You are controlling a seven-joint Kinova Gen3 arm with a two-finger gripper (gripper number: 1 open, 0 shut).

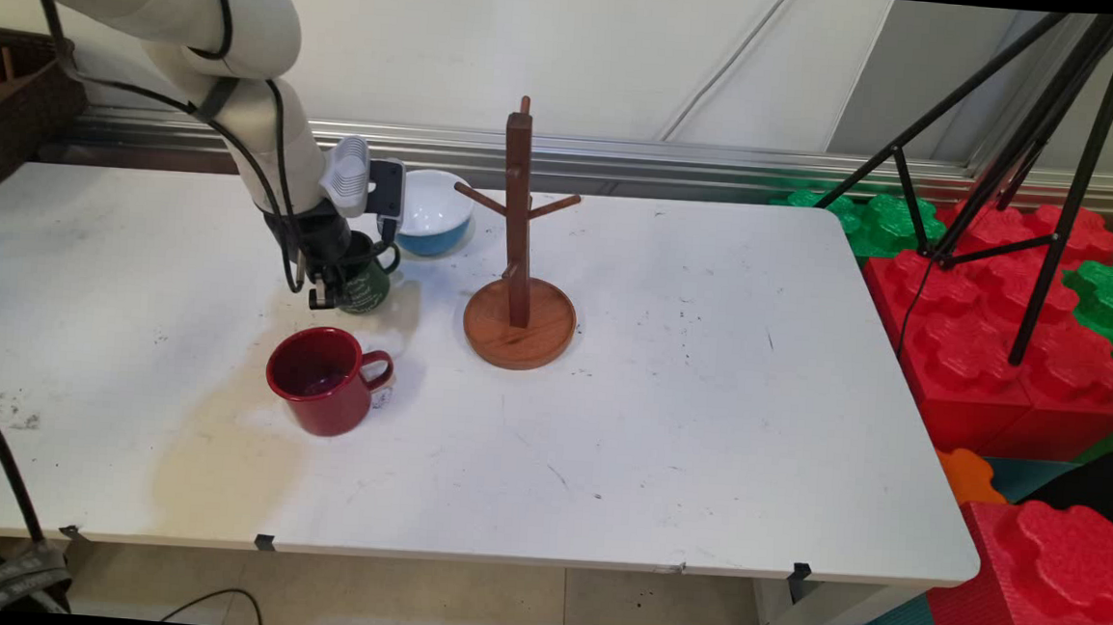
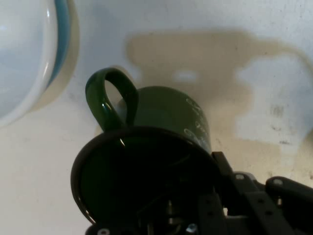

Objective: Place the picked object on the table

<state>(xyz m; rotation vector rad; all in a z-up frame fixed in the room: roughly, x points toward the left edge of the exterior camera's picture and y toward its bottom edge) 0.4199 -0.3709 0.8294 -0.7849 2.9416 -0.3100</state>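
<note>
The black pincer (image 1: 328, 284) is lowered onto a dark green mug (image 1: 366, 283) that stands on the white bench (image 1: 667, 406); in the hand view the pincer (image 2: 195, 215) is seen at the mug's (image 2: 166, 122) rim, with part of the linkage inside the opening and part outside the wall, though a firm closure on the rim cannot be told. The mug's handle is turned toward a blue-and-white bowl (image 1: 434, 210) just beside it. A red mug (image 1: 325, 381) is placed nearer the front edge, and a wooden mug tree (image 1: 521, 272) is set to the right, its pegs bare.
</note>
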